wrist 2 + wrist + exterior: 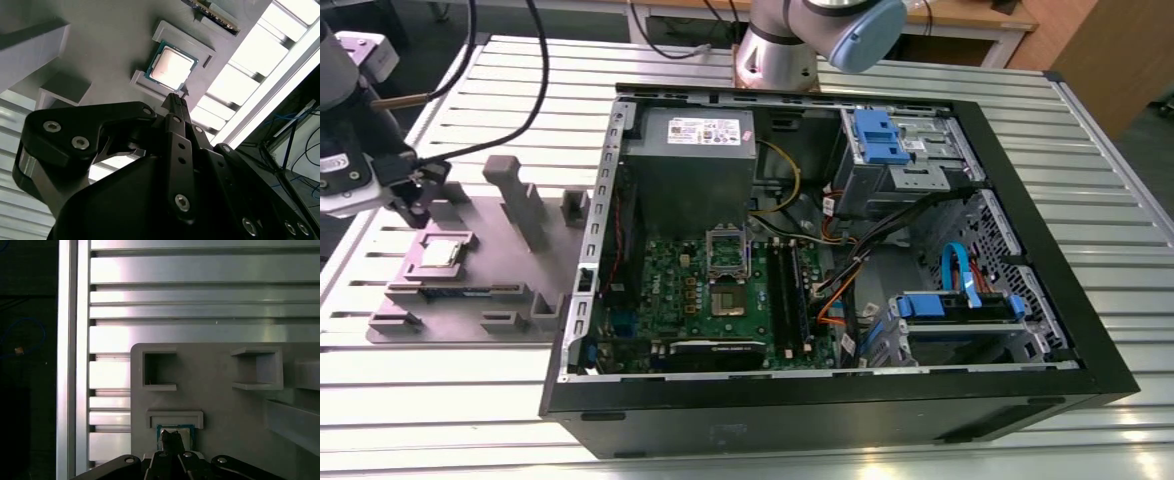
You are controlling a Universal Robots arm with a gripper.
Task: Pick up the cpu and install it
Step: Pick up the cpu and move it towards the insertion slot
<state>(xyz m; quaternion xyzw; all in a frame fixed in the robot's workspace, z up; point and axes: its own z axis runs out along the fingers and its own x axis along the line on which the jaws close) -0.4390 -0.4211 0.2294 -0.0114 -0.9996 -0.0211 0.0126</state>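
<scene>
The cpu (440, 252) is a small square chip with a dull silver top and a green rim. It lies flat in a shallow pocket of a grey fixture plate (460, 320) at the exterior view's left, outside the computer case. My gripper (411, 205) hangs just above and behind it, shut, with nothing between its fingers. In both wrist views the dark fingertips (176, 98) (170, 436) come together close over one edge of the cpu (172, 67) (186, 434). The metal-framed socket (726, 298) sits on the green motherboard inside the case.
The open black computer case (1041, 250) fills the middle and the exterior view's right, with a grey power supply (690, 150), cables and blue drive brackets (878, 135). Upright grey posts (520, 200) rise from the fixture beside the cpu. Everything rests on a slatted aluminium table (440, 390).
</scene>
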